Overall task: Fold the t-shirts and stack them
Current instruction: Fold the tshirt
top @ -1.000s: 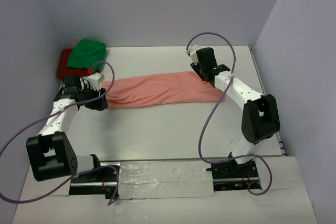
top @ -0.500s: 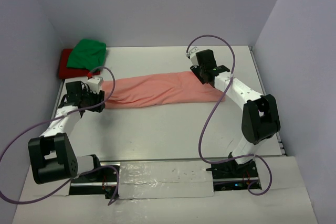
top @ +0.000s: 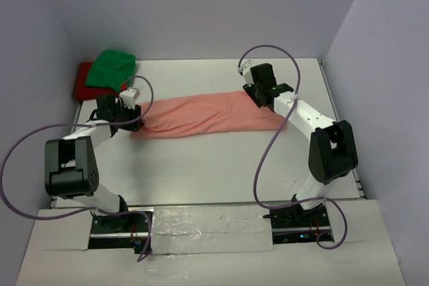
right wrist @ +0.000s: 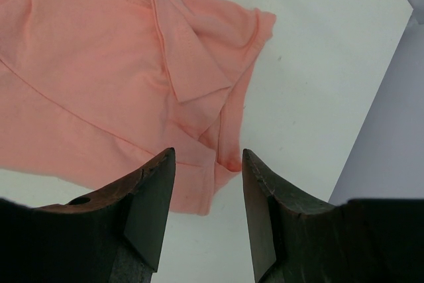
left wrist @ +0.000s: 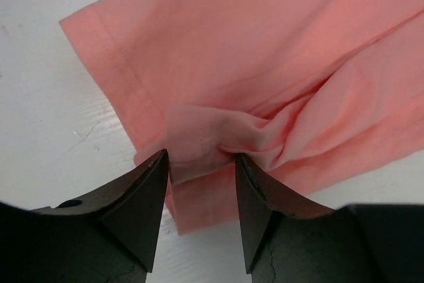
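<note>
The pink shirt (top: pixel 201 115) lies across the middle of the white table (top: pixel 201 172). It is drawn out into a long, loosely folded band that runs from the left arm's side to the right arm's side. The green shirt (top: pixel 112 68) sits bunched in the far left corner, on top of the red shirt (top: pixel 82 84). Only a strip of the red one shows under it. Both are well apart from the pink one.

The left gripper (top: pixel 131 120) is down at the left end of the pink band. In the left wrist view, the gripper (left wrist: pixel 201 158) has its jaws about half apart. A puckered fold of the pink shirt (left wrist: pixel 278 44) is gathered between them, and the cloth touches the inner face of both dark fingers (left wrist: pixel 142 210). A stitched hem (left wrist: pixel 112 64) runs up and to the left of the fold and lies flat on the table. The pictures do not show whether the fold is firmly pinched or only lies between the jaws.

The right gripper (top: pixel 257 95) is over the far right end of the band. In its wrist view, the gripper (right wrist: pixel 207 157) also has its jaws about half apart. They straddle the lower edge of the pink shirt (right wrist: pixel 79 77), which lies flat and unpinched between the fingers (right wrist: pixel 265 210). Bare table shows in the gap below that edge. A short sleeve (right wrist: pixel 245 31) with a hemmed cuff points away toward the table's right side, near the grey wall (right wrist: pixel 397 137).
</note>
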Robot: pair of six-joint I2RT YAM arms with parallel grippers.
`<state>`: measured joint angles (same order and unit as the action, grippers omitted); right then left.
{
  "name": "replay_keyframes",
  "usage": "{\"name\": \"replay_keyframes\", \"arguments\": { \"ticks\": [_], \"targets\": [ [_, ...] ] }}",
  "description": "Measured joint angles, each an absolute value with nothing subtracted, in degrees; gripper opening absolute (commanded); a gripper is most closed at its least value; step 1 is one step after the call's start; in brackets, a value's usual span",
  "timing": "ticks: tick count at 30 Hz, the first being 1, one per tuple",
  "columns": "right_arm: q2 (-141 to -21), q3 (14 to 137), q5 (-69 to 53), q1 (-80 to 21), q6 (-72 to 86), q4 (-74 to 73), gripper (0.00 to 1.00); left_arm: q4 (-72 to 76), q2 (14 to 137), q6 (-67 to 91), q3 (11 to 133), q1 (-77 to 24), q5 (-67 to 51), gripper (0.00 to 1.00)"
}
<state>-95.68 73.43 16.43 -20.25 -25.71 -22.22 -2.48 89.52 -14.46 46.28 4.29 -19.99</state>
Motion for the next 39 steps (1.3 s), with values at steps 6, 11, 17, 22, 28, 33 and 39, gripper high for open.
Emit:
{"name": "replay_keyframes", "arguments": {
  "ticks": [6, 11, 17, 22, 28, 33, 39],
  "targets": [
    [-95.7, 73.4, 16.4, -20.2, -25.5, -22.3, 0.52, 3.9, 92.3, -11.6, 47.1, 3.9, -18.5, 0.51],
    [-95.9, 73.4, 16.4, -20.2, -25.3, -22.3, 0.52, 12.3, 92.4, -7.8, 47.1, 3.9, -12.3, 0.50],
    [-96.3, 72.9, 16.4, -20.2, -25.3, -22.2, 0.52, 19.4, 92.1, -4.9, 47.1, 4.1, -4.1, 0.50],
    [-96.3, 72.1, 16.4, -20.2, -25.3, -22.1, 0.52, 22.3, 92.0, -4.1, 47.1, 4.5, -1.8, 0.50],
    [-96.4, 71.6, 16.4, -20.2, -25.3, -22.0, 0.52, 18.0, 91.5, -5.3, 47.4, 5.0, -8.8, 0.55],
    [-96.6, 71.6, 15.9, -20.2, -25.3, -22.1, 0.52, 10.9, 92.4, -7.1, 48.9, 5.1, -16.1, 0.65],
    [-96.8, 71.6, 15.5, -20.2, -25.3, -22.3, 0.52, 4.9, 95.1, -7.8, 51.2, 5.5, -21.8, 0.67]
  ]
}}
